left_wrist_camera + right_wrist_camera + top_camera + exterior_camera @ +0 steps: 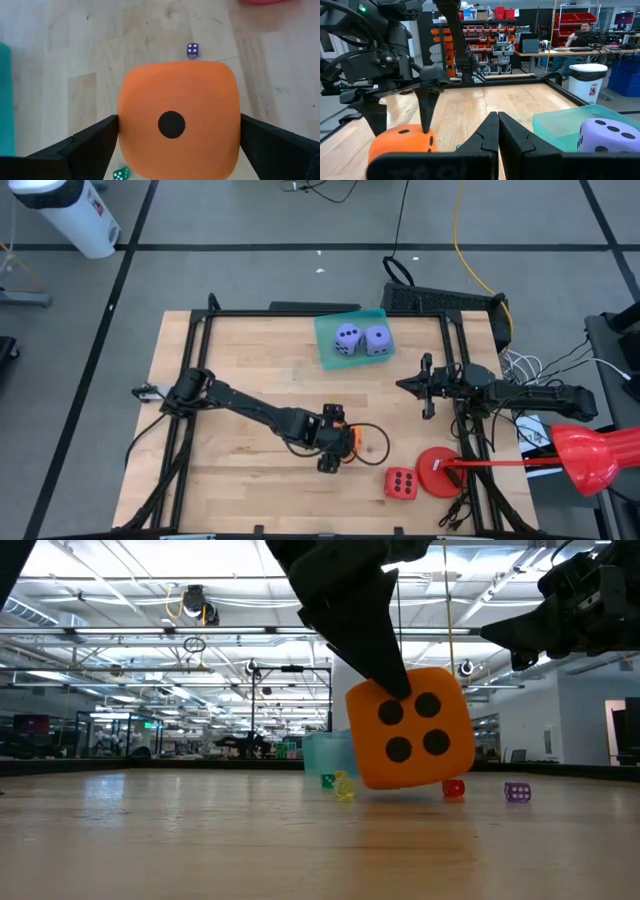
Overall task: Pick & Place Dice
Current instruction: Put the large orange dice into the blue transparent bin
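Now the orange die [176, 122] sits between the left fingers [87, 145] — clamped, tilted

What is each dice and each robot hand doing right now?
orange die: held between the left end effector's fingers, tilted, above the table
two purple dice: sitting in the teal tray
red die: lying on the table, untouched
left end effector: gripping the orange die
right end effector: shut, empty
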Tool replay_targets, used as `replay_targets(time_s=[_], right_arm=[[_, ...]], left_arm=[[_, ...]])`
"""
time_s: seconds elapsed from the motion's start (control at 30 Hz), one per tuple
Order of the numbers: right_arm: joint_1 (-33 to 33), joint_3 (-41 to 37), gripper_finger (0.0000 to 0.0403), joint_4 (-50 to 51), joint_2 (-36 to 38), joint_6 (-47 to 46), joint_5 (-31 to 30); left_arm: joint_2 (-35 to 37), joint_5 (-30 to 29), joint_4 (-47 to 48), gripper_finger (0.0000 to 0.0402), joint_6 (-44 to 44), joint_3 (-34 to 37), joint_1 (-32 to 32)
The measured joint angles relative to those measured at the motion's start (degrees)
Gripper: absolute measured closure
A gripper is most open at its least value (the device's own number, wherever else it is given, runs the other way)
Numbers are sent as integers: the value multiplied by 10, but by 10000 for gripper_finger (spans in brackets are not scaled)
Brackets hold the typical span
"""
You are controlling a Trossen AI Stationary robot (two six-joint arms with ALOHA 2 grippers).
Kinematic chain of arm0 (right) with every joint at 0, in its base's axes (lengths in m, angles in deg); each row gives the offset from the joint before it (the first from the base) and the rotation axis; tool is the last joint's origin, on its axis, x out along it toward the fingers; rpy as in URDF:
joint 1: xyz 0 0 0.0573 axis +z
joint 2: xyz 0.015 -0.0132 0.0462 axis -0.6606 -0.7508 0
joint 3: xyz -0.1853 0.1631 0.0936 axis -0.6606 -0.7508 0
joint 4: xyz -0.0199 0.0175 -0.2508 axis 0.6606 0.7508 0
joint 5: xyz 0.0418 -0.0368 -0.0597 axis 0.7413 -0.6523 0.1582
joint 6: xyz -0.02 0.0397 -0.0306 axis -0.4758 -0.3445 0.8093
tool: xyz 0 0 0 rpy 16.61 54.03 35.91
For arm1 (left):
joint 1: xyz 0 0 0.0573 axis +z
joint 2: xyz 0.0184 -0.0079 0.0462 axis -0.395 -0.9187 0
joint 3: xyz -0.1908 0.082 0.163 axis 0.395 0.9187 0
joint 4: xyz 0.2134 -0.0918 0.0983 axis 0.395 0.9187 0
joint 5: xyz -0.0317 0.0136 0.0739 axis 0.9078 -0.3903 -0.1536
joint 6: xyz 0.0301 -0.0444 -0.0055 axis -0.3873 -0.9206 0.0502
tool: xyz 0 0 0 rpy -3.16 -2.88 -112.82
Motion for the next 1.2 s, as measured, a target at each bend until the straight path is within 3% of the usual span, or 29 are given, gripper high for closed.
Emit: replay_targets(time_s=[0.3, 0.7, 0.93, 1.2], right_arm=[[0, 0, 403, 0, 0, 0, 0], [0, 0, 403, 0, -1, 0, 0], [0, 0, 403, 0, -1, 0, 0], [0, 0, 403, 0, -1, 0, 0]], left_arm=[[27, -16, 6, 2, 3, -1, -1], [130, -100, 28, 2, 15, -2, 30], [178, -116, 29, 2, 31, -2, 107], [178, -57, 25, 2, 45, -2, 219]])
